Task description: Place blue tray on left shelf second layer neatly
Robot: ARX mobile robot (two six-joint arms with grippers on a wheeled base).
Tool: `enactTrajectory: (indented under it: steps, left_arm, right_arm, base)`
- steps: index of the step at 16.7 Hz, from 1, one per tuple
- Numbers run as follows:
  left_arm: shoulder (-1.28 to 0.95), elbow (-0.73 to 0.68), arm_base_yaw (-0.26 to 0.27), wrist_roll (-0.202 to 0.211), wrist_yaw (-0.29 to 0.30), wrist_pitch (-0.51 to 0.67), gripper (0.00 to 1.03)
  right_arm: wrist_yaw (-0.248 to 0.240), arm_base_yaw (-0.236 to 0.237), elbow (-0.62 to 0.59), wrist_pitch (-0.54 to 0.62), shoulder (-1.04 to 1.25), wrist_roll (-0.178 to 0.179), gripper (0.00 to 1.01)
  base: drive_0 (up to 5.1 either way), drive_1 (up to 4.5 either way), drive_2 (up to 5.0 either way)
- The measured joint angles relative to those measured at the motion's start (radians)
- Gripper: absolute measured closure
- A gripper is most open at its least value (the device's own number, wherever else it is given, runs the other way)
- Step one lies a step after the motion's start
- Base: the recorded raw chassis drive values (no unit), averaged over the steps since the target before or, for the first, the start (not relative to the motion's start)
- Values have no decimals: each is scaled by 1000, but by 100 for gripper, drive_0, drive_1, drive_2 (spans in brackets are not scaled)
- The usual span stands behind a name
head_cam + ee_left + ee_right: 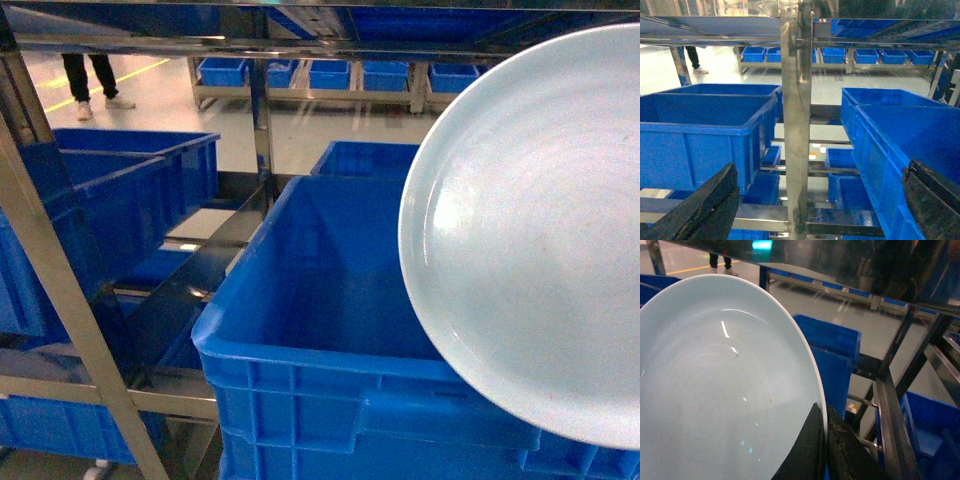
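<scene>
You are holding the pale sky-blue round plastic tray (715, 390) in your right gripper (826, 440), whose two dark fingers are pinching the tray's rim at its lower right edge in the right wrist view. In the head view the tray (530, 240) is hanging tilted, its face towards the camera, in front of and above the big deep-blue rectangular crate (310, 330) sitting on the shiny stainless-steel rack (50, 280). Your left gripper (820, 200) is gaping wide and grasping nothing, its dark fingers (705, 205) showing at the bottom corners of the left wrist view, facing a steel upright (796, 125) standing between two blue crates.
</scene>
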State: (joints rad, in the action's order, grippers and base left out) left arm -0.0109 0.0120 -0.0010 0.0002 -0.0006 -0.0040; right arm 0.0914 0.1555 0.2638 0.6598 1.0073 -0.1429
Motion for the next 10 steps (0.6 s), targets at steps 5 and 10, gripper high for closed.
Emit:
enactTrajectory:
  steps: [5, 10]
  left_arm:
    - [0, 0, 0, 0, 0, 0, 5]
    - [0, 0, 0, 0, 0, 0, 5]
  right_arm:
    - [-34, -2, 28, 121, 189, 7, 99]
    - [-71, 43, 82, 182, 297, 15, 99]
  base:
    - [0, 0, 0]
    - [0, 0, 0]
